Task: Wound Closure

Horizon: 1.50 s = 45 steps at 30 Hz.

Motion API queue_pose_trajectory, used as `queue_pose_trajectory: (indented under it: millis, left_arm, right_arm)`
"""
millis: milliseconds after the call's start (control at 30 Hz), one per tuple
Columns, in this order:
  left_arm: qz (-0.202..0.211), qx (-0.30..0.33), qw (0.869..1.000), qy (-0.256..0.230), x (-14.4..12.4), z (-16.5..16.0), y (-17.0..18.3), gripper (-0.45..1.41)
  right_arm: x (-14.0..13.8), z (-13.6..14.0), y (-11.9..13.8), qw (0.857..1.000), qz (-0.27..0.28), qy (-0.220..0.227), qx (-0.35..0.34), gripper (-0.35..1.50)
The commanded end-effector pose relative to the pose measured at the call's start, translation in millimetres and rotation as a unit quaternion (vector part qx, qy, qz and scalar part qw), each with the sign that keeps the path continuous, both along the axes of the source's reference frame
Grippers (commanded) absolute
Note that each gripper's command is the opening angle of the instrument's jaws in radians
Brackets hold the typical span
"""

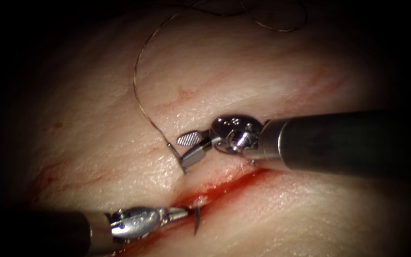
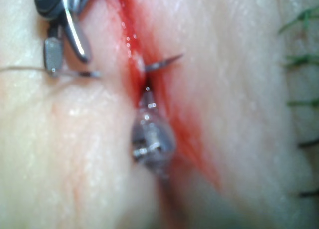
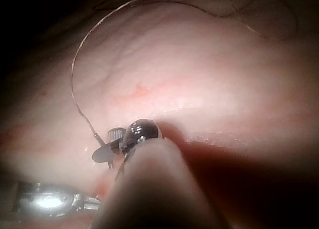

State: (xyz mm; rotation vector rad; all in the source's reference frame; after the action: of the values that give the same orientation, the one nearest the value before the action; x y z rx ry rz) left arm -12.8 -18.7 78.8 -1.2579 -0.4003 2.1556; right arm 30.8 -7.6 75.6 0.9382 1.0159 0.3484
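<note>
The curved needle is in the tissue [image 1: 243,71]. Its tail end [image 1: 181,162] stands out of the skin on the left side of the cut [image 1: 234,183], and its tip [image 1: 197,223] pokes out at the cut's right lip. My right tool [image 1: 181,151] hovers open around the tail end and holds nothing. My left tool [image 1: 186,213] lies in the cut, jaws shut and empty, its tip just short of the needle's point [image 2: 164,63]. Thread [image 1: 136,81] runs from the tail in a wide loop up over the tissue.
Red fluid [image 2: 189,134] lines the cut. The thread's far end curls at the back of the tissue [image 1: 281,28]. Green and dark marks [image 2: 299,19] run along one edge of the tissue. The left tool's jaws lie close below the right tool's jaws.
</note>
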Motion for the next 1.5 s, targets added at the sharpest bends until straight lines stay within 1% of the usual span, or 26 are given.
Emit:
queue_pose_trajectory:
  millis: [33,100,133,200,267,300,333,367,400,433,533,567,600,667,767,867,900,933,1033,1100,1233,1400,1467,1500]
  left_arm:
    - [0.001,0.002,1.0,-0.001,-0.6,0.5,-0.7,-0.21]
    - [0.001,0.002,1.0,-0.001,-0.6,0.5,-0.7,-0.21]
    - [0.001,0.002,1.0,-0.001,-0.6,0.5,-0.7,-0.21]
    - [0.001,0.002,1.0,-0.001,-0.6,0.5,-0.7,-0.21]
    - [0.001,0.002,1.0,-0.001,-0.6,0.5,-0.7,-0.21]
    - [0.001,0.002,1.0,-0.001,-0.6,0.5,-0.7,-0.21]
    - [0.001,0.002,1.0,-0.001,-0.5,0.5,-0.7,-0.21]
    - [0.001,0.002,1.0,-0.001,-0.5,0.5,-0.7,-0.21]
    - [0.001,0.002,1.0,-0.002,-0.4,0.4,-0.7,-0.21]
    - [0.002,0.002,1.0,-0.002,-0.4,0.4,-0.7,-0.21]
    - [0.002,0.002,1.0,-0.002,-0.4,0.4,-0.7,-0.21]
    - [0.002,0.002,1.0,-0.002,-0.4,0.4,-0.7,-0.21]
    - [0.002,0.002,1.0,-0.002,-0.4,0.4,-0.7,-0.21]
    - [0.002,0.002,1.0,-0.002,-0.4,0.4,-0.7,-0.21]
    - [0.002,0.002,1.0,-0.002,-0.4,0.4,-0.6,-0.21]
    - [0.002,0.002,1.0,-0.002,-0.4,0.4,-0.6,-0.21]
    - [0.002,0.002,1.0,-0.002,-0.4,0.4,-0.6,-0.21]
    - [0.002,0.003,1.0,-0.002,-0.4,0.3,-0.6,-0.21]
    - [0.001,0.003,1.0,-0.002,-0.4,0.3,-0.6,-0.21]
    - [0.001,0.003,1.0,-0.002,-0.4,0.3,-0.6,-0.21]
    - [0.001,0.003,1.0,-0.002,-0.4,0.3,-0.6,-0.21]
    - [0.001,0.003,1.0,-0.002,-0.5,0.3,-0.6,-0.21]
    - [0.001,0.003,1.0,-0.002,-0.5,0.3,-0.7,-0.2]
    - [-0.001,0.005,1.0,-0.002,-0.5,0.3,-0.7,-0.2]
  right_arm:
    - [1.0,0.5,-0.6,1.0,0.0,0.001,0.001,1.26]
    - [2.4,0.1,-0.4,1.0,0.003,0.006,-0.004,1.26]
    - [2.4,0.1,-0.4,1.0,0.003,0.006,-0.004,1.26]
    - [3.4,-0.6,0.3,1.0,0.007,0.011,-0.007,1.23]
    - [4.1,-1.4,1.2,1.0,0.003,0.015,-0.001,1.03]
    - [4.1,-1.4,1.2,1.0,0.003,0.015,-0.001,1.03]
    - [4.2,-1.6,1.5,1.0,-0.003,0.019,0.005,0.51]
    - [4.1,-1.6,1.7,1.0,-0.003,0.02,0.006,-0.11]
    - [3.9,-1.5,2.0,1.0,-0.001,0.018,0.005,-0.35]
    - [3.7,-1.4,2.1,1.0,0.006,0.015,0.0,-0.35]
    - [3.1,-1.0,2.7,0.999,0.036,-0.009,0.018,-0.35]
    - [3.1,-1.0,2.7,0.999,0.036,-0.009,0.018,-0.35]
    - [2.6,-0.7,3.0,0.998,0.046,-0.032,0.031,-0.35]
    - [1.9,-0.2,3.1,0.996,0.047,-0.052,0.048,-0.35]
    - [1.9,0.1,2.6,0.995,0.043,-0.062,0.066,-0.35]
    - [2.2,0.6,1.8,0.991,0.041,-0.077,0.099,-0.35]
    - [2.2,1.1,1.1,0.987,0.041,-0.091,0.128,-0.35]
    - [2.2,1.5,0.6,0.984,0.036,-0.099,0.143,-0.35]
    - [2.1,2.1,-0.4,0.978,0.026,-0.122,0.168,-0.35]
    - [1.9,2.2,-0.9,0.976,0.022,-0.128,0.176,-0.35]
    - [0.6,1.9,-2.8,0.969,0.0,-0.155,0.193,-0.35]
    - [0.1,1.8,-3.0,0.968,-0.001,-0.155,0.199,-0.35]
    - [0.3,1.8,-2.7,0.972,0.005,-0.134,0.193,-0.35]
    - [0.4,1.8,-2.6,0.974,0.011,-0.125,0.19,-0.28]
